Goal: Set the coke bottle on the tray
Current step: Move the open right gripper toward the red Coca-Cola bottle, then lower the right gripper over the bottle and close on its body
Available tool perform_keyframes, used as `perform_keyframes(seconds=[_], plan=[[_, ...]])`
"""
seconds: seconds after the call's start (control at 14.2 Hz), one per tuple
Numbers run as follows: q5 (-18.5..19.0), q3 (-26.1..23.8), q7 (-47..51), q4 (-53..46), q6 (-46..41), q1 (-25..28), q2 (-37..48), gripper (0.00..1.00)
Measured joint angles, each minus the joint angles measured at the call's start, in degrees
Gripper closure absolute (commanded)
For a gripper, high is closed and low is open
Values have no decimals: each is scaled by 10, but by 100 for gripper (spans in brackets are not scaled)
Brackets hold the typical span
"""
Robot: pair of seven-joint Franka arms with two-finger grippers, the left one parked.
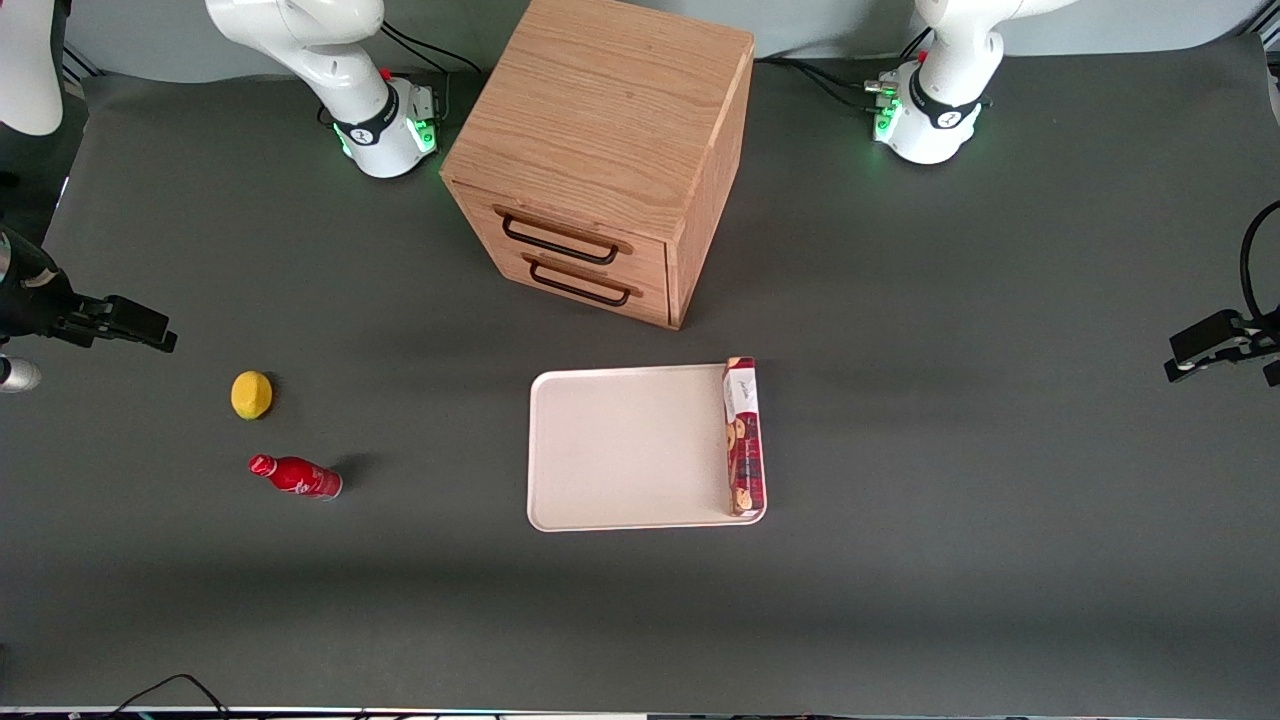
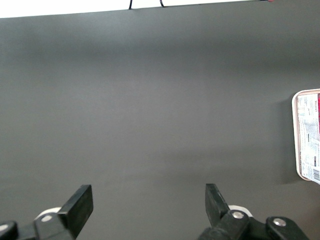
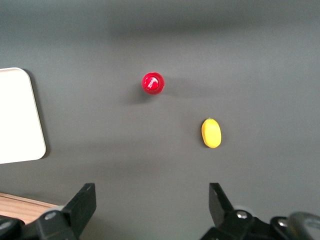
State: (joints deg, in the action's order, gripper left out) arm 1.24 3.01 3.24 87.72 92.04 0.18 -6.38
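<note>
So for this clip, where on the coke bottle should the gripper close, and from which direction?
The coke bottle stands upright on the table, nearer the front camera than the lemon; the right wrist view shows its round cap end-on. Probably best to come from above and close just below the cap, on the narrow neck. The gripper is open, up above the table.

The right arm's gripper (image 1: 150,335) sits at the far left edge of the front view, about halfway down. It hangs up in the air and holds nothing. Its two black fingers (image 3: 80,205) are spread wide apart. The arm's white base (image 1: 385,125) stands at the upper left.
</note>
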Motion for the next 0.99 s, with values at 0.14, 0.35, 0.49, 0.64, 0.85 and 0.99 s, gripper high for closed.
perform_keyframes(seconds=[0.14,0.35,0.49,0.64,0.85,0.99], plan=[[0,1,1,0,0,0,-1,0],[0,2,1,0,1,0,-4,0],[0,3,1,8,36,0,-28,0],[0,3,1,38,112,0,-67,0],[0,3,1,78,209,0,-122,0],[0,3,1,88,242,1,-148,0]])
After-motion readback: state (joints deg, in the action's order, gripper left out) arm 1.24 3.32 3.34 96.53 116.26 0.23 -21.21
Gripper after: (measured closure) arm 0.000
